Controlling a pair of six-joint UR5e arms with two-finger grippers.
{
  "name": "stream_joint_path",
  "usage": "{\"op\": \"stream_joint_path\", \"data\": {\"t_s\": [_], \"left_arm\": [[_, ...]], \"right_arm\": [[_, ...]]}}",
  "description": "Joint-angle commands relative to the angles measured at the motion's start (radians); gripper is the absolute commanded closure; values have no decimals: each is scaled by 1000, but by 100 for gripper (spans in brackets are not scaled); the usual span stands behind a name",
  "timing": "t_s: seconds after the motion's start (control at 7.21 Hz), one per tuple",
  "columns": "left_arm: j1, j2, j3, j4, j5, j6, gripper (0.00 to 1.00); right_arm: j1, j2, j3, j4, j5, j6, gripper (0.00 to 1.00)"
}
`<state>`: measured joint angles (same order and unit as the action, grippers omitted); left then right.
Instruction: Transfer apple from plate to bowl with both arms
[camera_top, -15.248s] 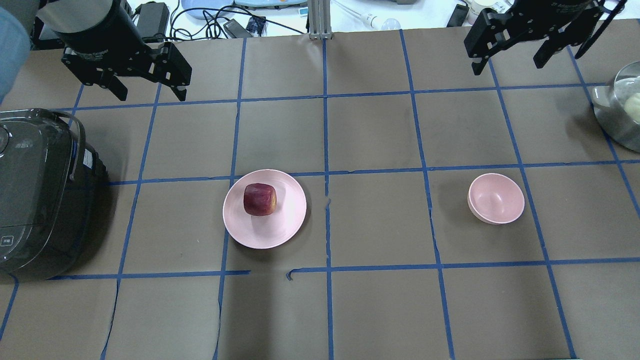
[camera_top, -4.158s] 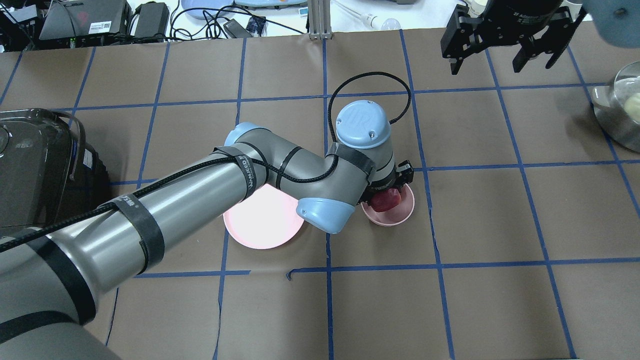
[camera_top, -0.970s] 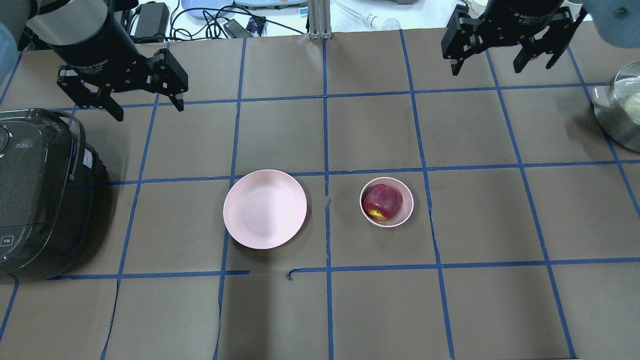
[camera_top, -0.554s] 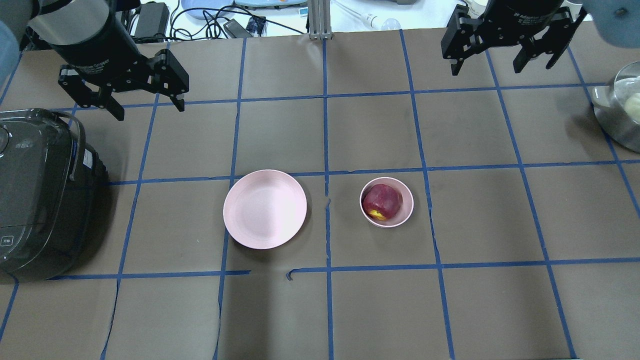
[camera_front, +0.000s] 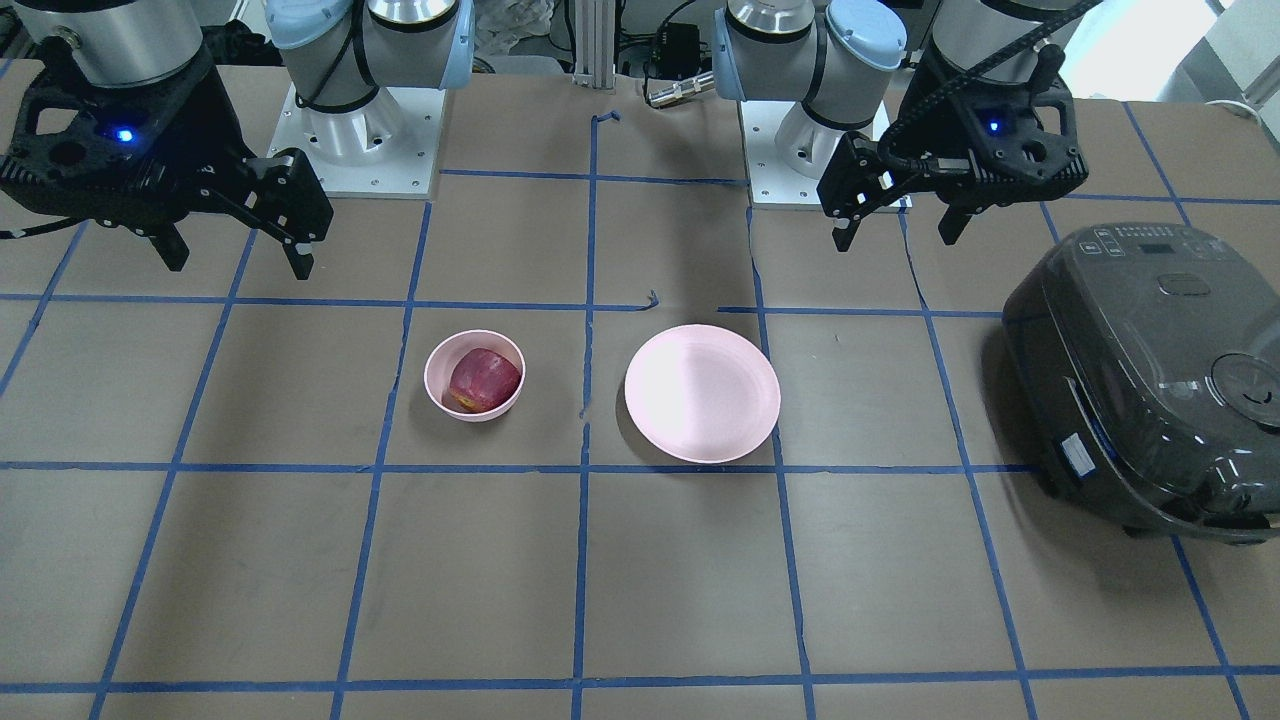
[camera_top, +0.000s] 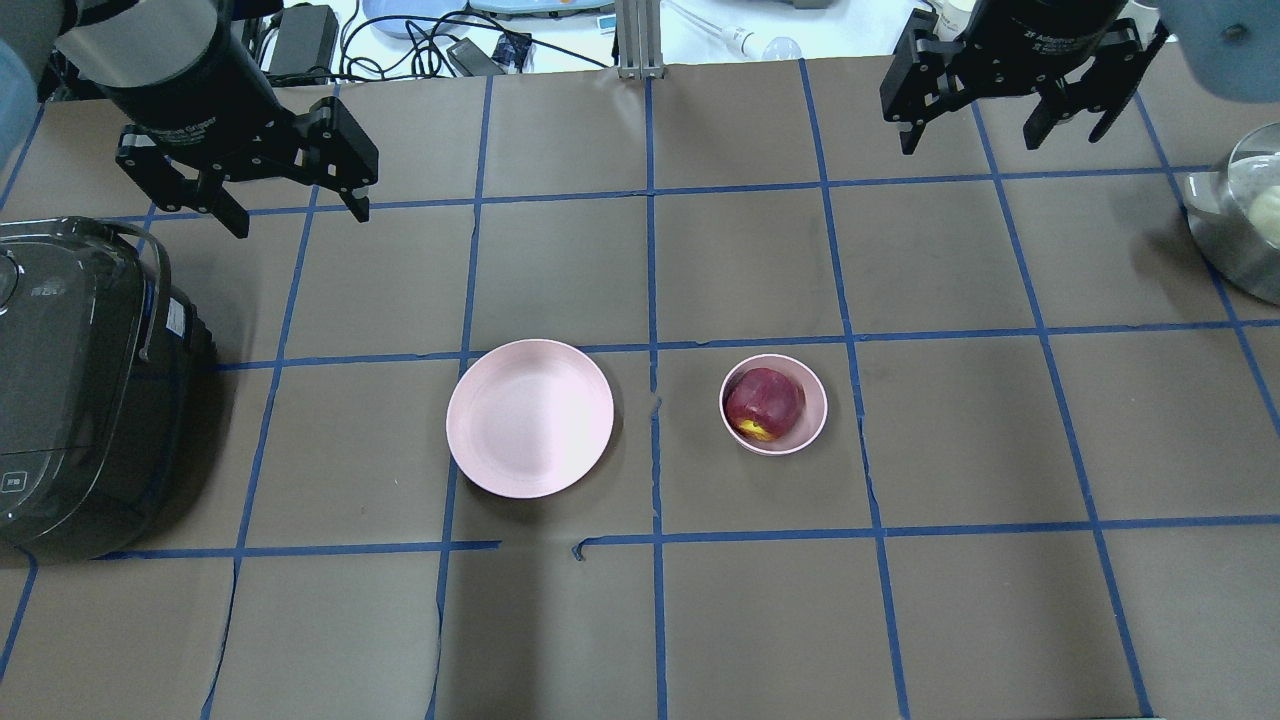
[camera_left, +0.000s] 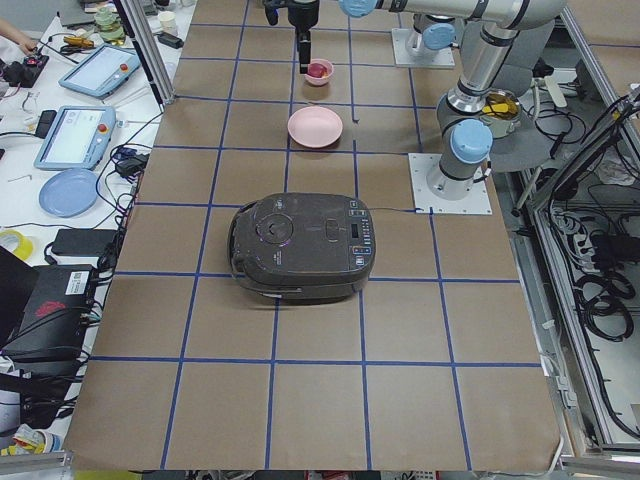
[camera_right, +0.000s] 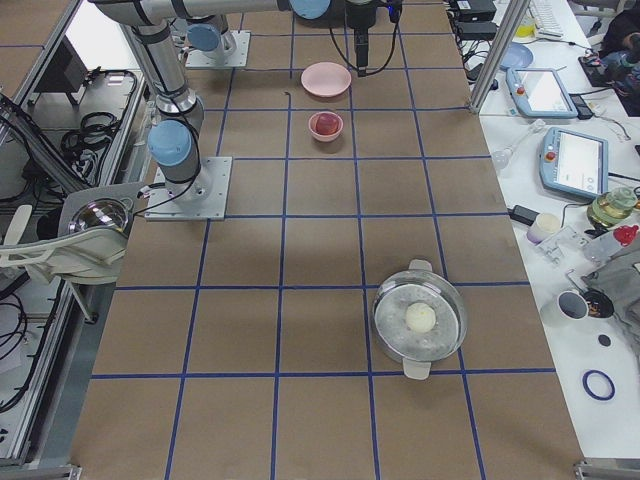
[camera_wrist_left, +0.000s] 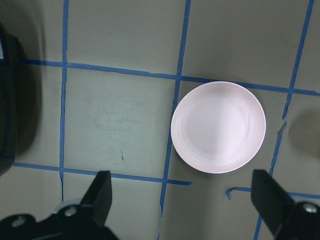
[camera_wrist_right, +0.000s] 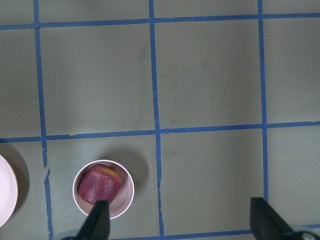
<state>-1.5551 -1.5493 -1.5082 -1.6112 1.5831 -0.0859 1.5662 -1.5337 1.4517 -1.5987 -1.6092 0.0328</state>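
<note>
Apple (camera_top: 764, 402) lies inside bowl (camera_top: 817, 398); plate (camera_top: 530, 418) near it. Left gripper (camera_top: 297, 215) and right gripper (camera_front: 237, 268) hang well clear, jaws spread wide.

Surface: table (camera_top: 760, 620), brown paper cover w/ blue tape grid (camera_top: 651, 250), tape broken in spots. Ref = plate (camera_top: 530, 417), pink, approx mid-table. bowl (camera_top: 818, 412) near plate on robot's R side, not touching, one grid line btwn. Black rice cooker (camera_top: 80, 390) well apart on plate's L. Steel pot (camera_top: 1215, 235) far R past bowl, further from robot than plate.
</note>
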Motion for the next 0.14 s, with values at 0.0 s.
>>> {"op": "stream_joint_path", "data": {"t_s": [0.0], "left_arm": [[0, -2, -3, 1, -2, 14, 0]], "right_arm": [[0, 1, 1, 2, -3, -1, 0]]}}
